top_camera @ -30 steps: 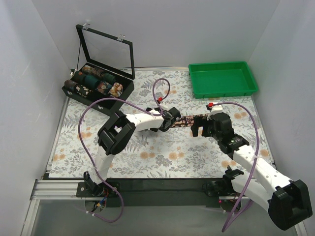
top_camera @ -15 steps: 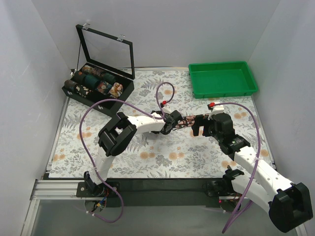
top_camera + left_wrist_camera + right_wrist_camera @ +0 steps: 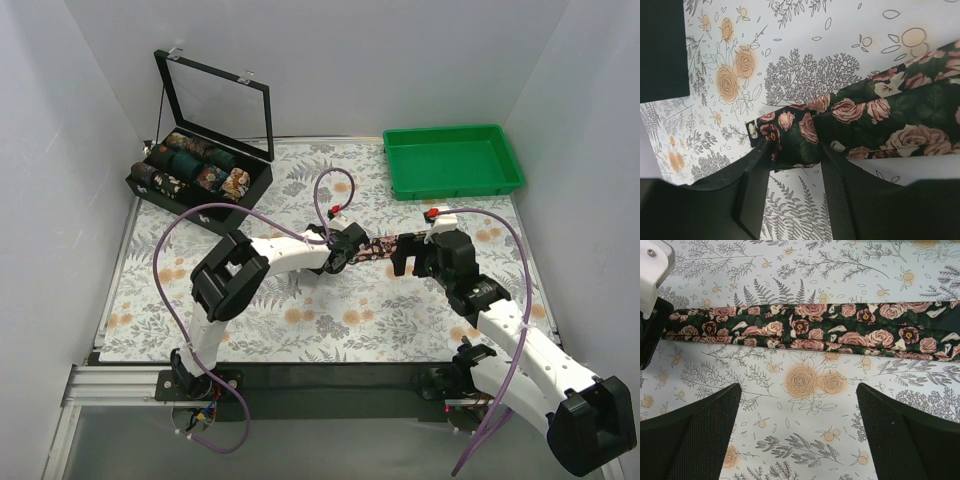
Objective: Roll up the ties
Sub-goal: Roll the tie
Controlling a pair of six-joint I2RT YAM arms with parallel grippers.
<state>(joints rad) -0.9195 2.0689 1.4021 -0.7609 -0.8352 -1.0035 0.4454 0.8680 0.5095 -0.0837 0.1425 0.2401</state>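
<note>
A dark tie [image 3: 388, 245] with pink roses lies as a flat strip across the middle of the floral table cover. My left gripper [image 3: 340, 257] is at its left end. In the left wrist view the gripper [image 3: 792, 155] is part open around the folded end of the tie [image 3: 875, 115], which bunches between the fingertips. My right gripper [image 3: 408, 264] hovers at the strip's right part. In the right wrist view it [image 3: 799, 410] is open wide and empty, with the tie [image 3: 815, 330] running crosswise just beyond the fingertips.
A black box [image 3: 160, 195] with a raised glass lid [image 3: 220, 105] stands at the back left and holds several rolled ties [image 3: 200, 168]. A green tray [image 3: 452, 160] sits at the back right. White walls enclose the table.
My left arm has shifted a little and its gripper has turned at the tie's end. The purple cable loop above it has moved. The right gripper has barely moved.
</note>
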